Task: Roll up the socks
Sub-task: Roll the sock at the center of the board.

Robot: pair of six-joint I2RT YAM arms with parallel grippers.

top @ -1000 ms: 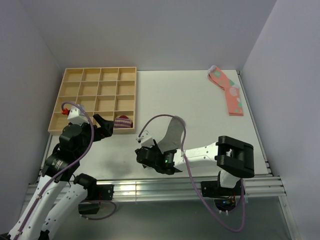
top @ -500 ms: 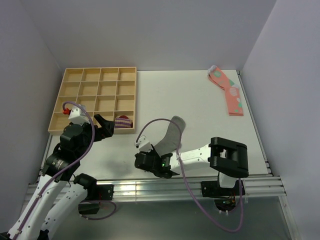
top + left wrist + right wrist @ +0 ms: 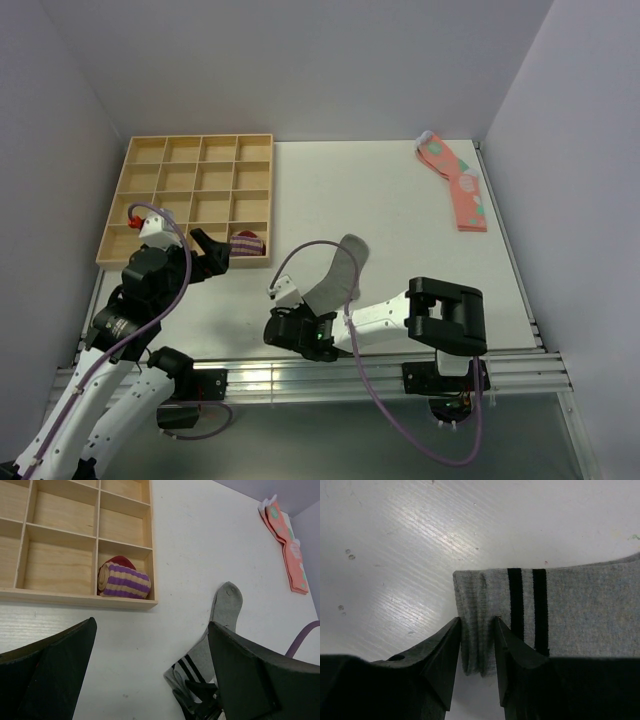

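Note:
The grey sock [image 3: 336,273] with two dark stripes near its cuff lies on the white table, toe pointing away. It also shows in the left wrist view [image 3: 220,625] and the right wrist view [image 3: 570,610]. My right gripper [image 3: 300,322] is low at the near end of the sock, closing on the cuff edge [image 3: 477,645], which bunches between its fingers. My left gripper [image 3: 215,250] is open and empty, held above the table near the wooden tray's front right corner, left of the sock.
A wooden tray [image 3: 190,196] of compartments stands at the back left, with a small purple-striped sock bundle [image 3: 247,243] in its near right cell. Pink spotted socks [image 3: 458,185] lie at the far right. Grey walls close both sides.
My right gripper has come down a little and is closing on the cuff. My left arm has barely moved.

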